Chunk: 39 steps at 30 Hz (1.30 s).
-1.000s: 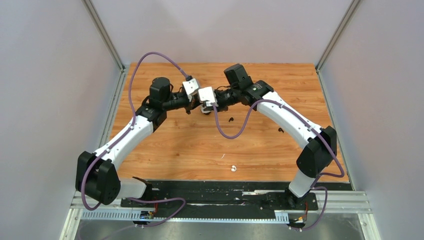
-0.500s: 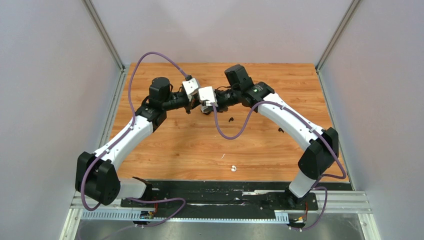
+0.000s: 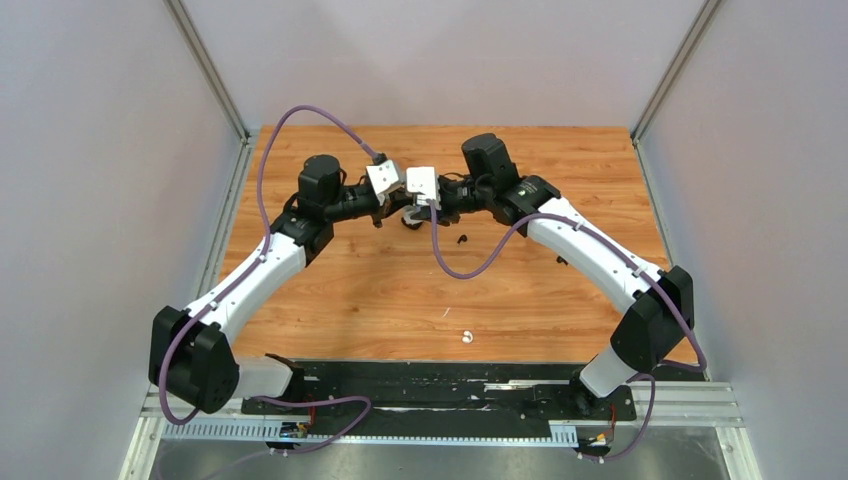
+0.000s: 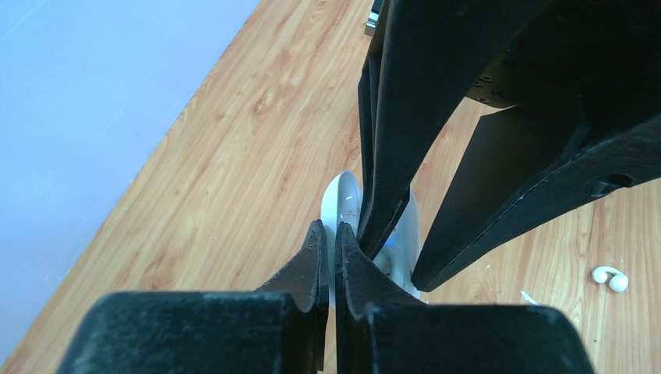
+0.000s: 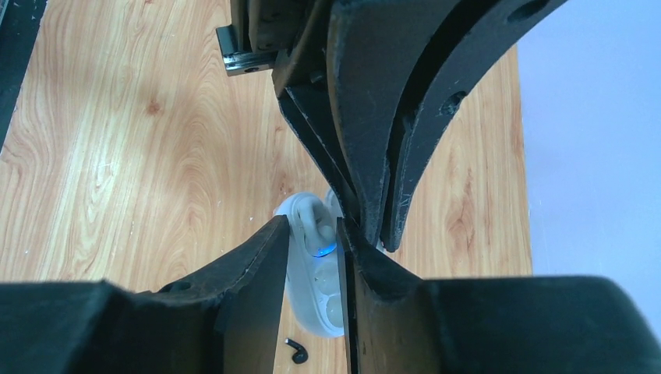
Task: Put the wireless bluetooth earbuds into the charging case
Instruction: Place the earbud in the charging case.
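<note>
One white bud [image 5: 306, 216] sits in the open white case [image 5: 316, 292], in the socket farther from my right wrist. A small blue light [image 5: 324, 250] is lit just beside it. The case is up in the air, right between the fingers of my right gripper [image 5: 313, 226]. Those jaws are apart, one finger on each side of the case, with the bud in the gap and neither finger clearly gripping anything. My left gripper [image 4: 328, 232] comes in from the opposite side, jaws pressed together, tips at the case's raised lid edge. They seem to pinch it. Both grippers' tips nearly meet over the case. A black bud [image 5: 296, 352] lies on the wood to the right of the case and a little in front, toward my right wrist and apart from it. A second black bud [image 3: 562, 260] lies farther out, near my right forearm. A loose white bud [image 4: 609, 277] lies to the right of my left jaws, toward the bases, well apart from the case.
</note>
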### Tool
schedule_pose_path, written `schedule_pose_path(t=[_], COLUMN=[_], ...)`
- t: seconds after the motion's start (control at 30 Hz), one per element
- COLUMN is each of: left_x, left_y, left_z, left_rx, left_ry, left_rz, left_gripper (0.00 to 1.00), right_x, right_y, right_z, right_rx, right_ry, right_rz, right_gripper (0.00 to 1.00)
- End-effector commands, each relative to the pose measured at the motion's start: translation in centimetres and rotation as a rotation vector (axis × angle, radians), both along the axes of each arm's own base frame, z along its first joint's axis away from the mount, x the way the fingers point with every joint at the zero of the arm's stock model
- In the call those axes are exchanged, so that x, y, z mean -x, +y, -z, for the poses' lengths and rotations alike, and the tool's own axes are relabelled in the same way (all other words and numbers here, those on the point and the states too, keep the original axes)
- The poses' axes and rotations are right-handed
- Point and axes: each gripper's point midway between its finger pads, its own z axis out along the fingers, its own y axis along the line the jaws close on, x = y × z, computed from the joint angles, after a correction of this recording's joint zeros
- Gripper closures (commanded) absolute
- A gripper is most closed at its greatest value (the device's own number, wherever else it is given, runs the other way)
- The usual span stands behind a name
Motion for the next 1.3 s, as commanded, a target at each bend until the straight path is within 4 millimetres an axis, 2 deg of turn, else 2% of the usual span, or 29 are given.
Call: schedule_pose_path(t=[0.0, 0.3, 0.57, 0.7, 0.87, 0.97, 1.1, 1.17, 1.27], left_x=[0.8, 1.0, 0.3, 0.2, 0.1, 0.1, 0.2, 0.3, 0.4], left_y=[-0.6, -0.5, -0.4, -0.5, -0.6, -0.6, -0.5, -0.5, -0.6], left_z=[-3.5, -3.3, -2.9, -2.7, -2.9, -2.9, -3.0, -3.1, -3.1], left_rx=[0.044, 0.027, 0.013, 0.009, 0.012, 0.006, -0.005, -0.007, -0.011], left_ry=[-0.12, -0.136, -0.141, -0.138, -0.146, -0.154, -0.171, -0.179, -0.188], left_rz=[0.048, 0.054, 0.031, 0.031, 0.032, 0.033, 0.036, 0.037, 0.04], left_gripper=[1.0, 1.0, 1.0, 1.0, 1.0, 1.0, 1.0, 1.0, 1.0], right_x=[-0.8, -1.5, -0.1, -0.1, -0.5, -1.1, -1.8, -2.0, -2.1], right_y=[0.1, -0.3, -1.2, -1.5, -1.6, -1.9, -2.3, -2.4, -2.2], right_z=[-1.7, -3.3, -4.5, -5.8, -5.9, -5.3, -4.7, -4.3, -3.9], right_rx=[-0.054, -0.095, -0.134, -0.175, -0.189, -0.182, -0.19, -0.188, -0.186], right_ry=[-0.029, -0.029, -0.004, 0.022, 0.044, 0.067, 0.13, 0.151, 0.175], right_rz=[0.032, 0.089, 0.1, 0.124, 0.162, 0.203, 0.248, 0.256, 0.255], right_gripper=[0.68, 0.68, 0.64, 0.62, 0.59, 0.52, 0.29, 0.25, 0.25])
